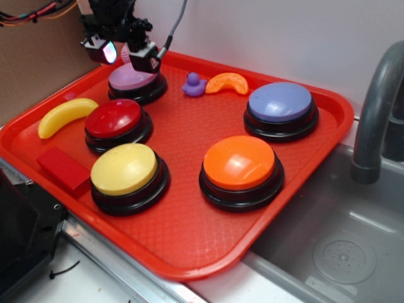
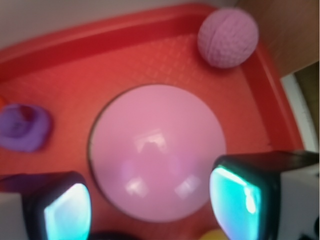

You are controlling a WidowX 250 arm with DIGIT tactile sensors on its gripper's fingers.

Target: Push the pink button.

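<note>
Tray (image 1: 189,252), red, textured. Near row: yellow button (image 1: 124,168), orange button (image 1: 239,162), red block (image 1: 63,169). Middle: red button (image 1: 114,118), banana (image 1: 66,115), blue-purple button (image 1: 280,101). Far: duck (image 1: 194,84), orange slice (image 1: 227,82). Pink button (image 2: 157,150), far left corner, black base; rigid, glossy domed cap, likely slippery, sprung; press straight down at crown, no grasp needed. Gripper (image 1: 125,55) poised just above it, jaws spread apart, empty. Pink ball (image 2: 228,37) behind, apart.
</note>
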